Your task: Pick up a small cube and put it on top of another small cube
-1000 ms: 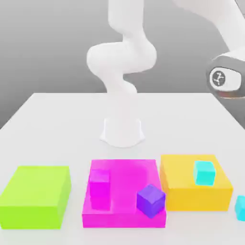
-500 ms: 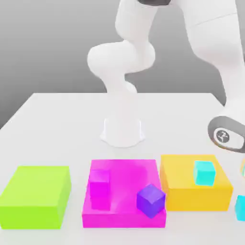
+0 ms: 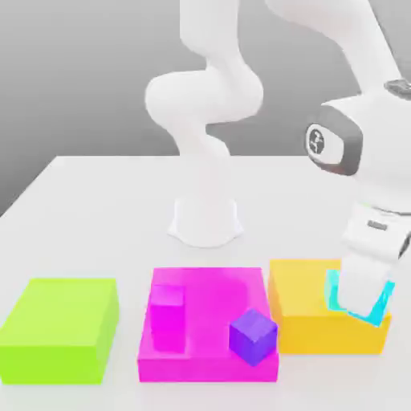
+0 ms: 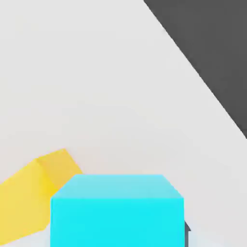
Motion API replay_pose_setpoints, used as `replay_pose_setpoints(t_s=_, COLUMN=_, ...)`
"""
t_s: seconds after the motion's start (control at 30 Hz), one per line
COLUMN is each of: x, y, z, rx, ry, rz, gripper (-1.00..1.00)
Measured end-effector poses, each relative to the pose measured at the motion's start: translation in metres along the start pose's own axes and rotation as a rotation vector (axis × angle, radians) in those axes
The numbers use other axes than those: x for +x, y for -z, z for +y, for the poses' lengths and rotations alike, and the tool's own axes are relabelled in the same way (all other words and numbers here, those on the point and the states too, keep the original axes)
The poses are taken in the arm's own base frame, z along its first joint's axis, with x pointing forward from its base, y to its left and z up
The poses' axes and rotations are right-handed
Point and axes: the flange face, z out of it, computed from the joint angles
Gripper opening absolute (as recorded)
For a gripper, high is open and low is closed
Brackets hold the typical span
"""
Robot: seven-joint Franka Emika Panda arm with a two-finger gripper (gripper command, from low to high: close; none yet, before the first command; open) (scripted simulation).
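We see the fingers point(image 3: 360, 282) of the gripper point(image 3: 365, 302) closed to a narrow grip on a small cyan cube point(image 3: 384, 300), which shows on both sides of the near fingertip. In the hand view the same cube sits close to the camera, with one flat face and a narrower, paler face toward us.

Just beside it in the exterior view we make out part of a second cyan cube point(image 3: 332, 289) on the orange block point(image 3: 299, 299). The finger covers much of both cubes, so, in fairness, we cannot tell whether they touch or how high the held one hangs.

Farther toward the exterior view's left lies the flat magenta block point(image 3: 215, 301), close beside the orange one. On it we see a magenta cube point(image 3: 168, 308) near the block's left side in that view, and a purple cube point(image 3: 253, 337) near its front right corner, turned askew to the edges. Well apart at the exterior view's left is the green block point(image 3: 60, 317).

Behind the blocks, the white arm point(image 3: 205, 96) rises from its base point(image 3: 205, 221) on the pale table point(image 3: 96, 209) and reaches over to the exterior view's right.
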Motion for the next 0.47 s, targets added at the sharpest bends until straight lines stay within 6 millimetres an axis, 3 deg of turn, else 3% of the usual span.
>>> replay_pose_setpoints(t_s=0.03, x=0.002, y=0.007, z=0.023, rx=0.001, ry=-0.082, rz=0.001, gripper=-1.00)
replay_pose_setpoints(t_s=0.17, x=-0.001, y=0.022, z=0.076, rx=-0.005, ry=-0.281, rz=0.004, gripper=-1.00)
replay_pose_setpoints(t_s=0.33, x=0.002, y=-0.032, z=0.089, rx=-0.010, ry=-0.320, rz=0.005, gripper=-1.00)
replay_pose_setpoints(t_s=0.37, x=0.001, y=-0.040, z=0.089, rx=-0.010, ry=-0.320, rz=0.006, gripper=1.00)
replay_pose_setpoints(t_s=0.47, x=0.001, y=-0.040, z=0.089, rx=-0.010, ry=-0.319, rz=0.006, gripper=1.00)
